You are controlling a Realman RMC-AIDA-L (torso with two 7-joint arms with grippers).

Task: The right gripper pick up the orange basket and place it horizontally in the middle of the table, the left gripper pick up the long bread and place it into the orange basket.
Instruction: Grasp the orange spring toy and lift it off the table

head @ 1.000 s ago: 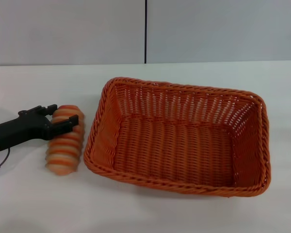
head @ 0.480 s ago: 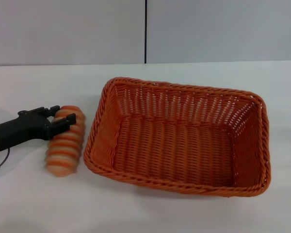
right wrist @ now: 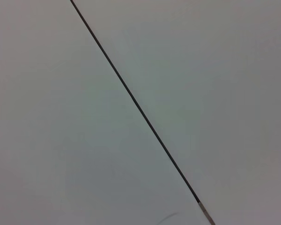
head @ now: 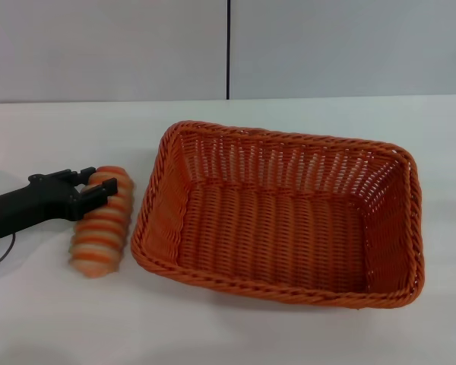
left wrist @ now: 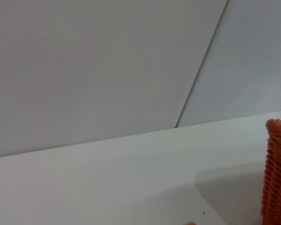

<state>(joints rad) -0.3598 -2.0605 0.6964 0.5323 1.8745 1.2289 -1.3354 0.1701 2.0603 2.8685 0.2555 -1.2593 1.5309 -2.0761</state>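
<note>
1. Orange and cream bands run across the long bread point(head: 100, 226), a ridged oblong loaf with rounded ends. It lies flat on the table point(head: 61, 319), lengthwise toward the back wall, just beside the left short wall of the orange basket point(head: 281, 220) and outside it.

2. Judged by its look, the loaf is a light toy, probably soft or hollow, so it should need only a modest squeeze. The ridges give the fingers something to catch on. The rounded ends would slip away, so the middle of its length, taken across the narrow width, looks the safer hold.

3. The left gripper point(head: 91, 185) reaches in from the left edge of the head view. Its two black fingers are spread, one at the left edge of the loaf's far end, the other over its top, and not yet pressed in, as far as that view shows. A hold this close to the end may let the loaf tip or swing when raised.

4. The woven basket sits across the middle of the table, long side facing the robot, open top up, nothing inside. Its flared rim stands higher than the loaf, so the bread must be carried up and over it.

5. The right gripper appears in no view. Its wrist camera sees only plain grey wall panels point(right wrist: 201, 70) with a dark seam.
</note>
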